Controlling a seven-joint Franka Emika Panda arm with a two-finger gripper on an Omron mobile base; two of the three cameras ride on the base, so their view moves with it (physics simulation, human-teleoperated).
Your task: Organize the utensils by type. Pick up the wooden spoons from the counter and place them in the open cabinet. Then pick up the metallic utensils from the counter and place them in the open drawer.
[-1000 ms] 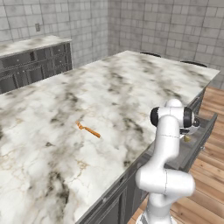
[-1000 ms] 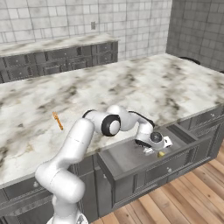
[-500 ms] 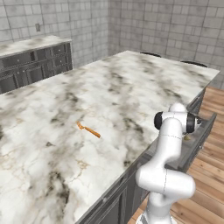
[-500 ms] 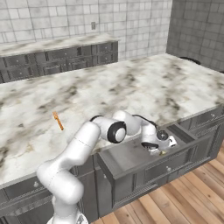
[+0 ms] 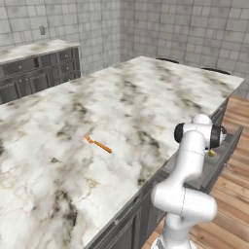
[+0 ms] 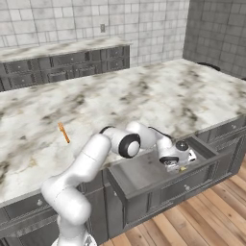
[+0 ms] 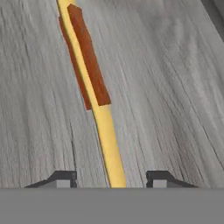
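The gripper [image 7: 112,179] has been lowered further into the open drawer [image 6: 144,170]; its fingers are spread, gripping nothing; a yellow utensil [image 7: 98,100] lies between them on the drawer floor; the orange utensil [image 5: 98,144] remains on the counter [image 5: 73,121].

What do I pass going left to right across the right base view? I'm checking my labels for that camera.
Orange utensil on the counter → gripper down in the open drawer → dark wall.

Thin orange utensil [image 5: 98,144] flat on marbled counter [image 5: 146,92]; yellow utensil [image 7: 105,127] in open drawer [image 6: 144,170].
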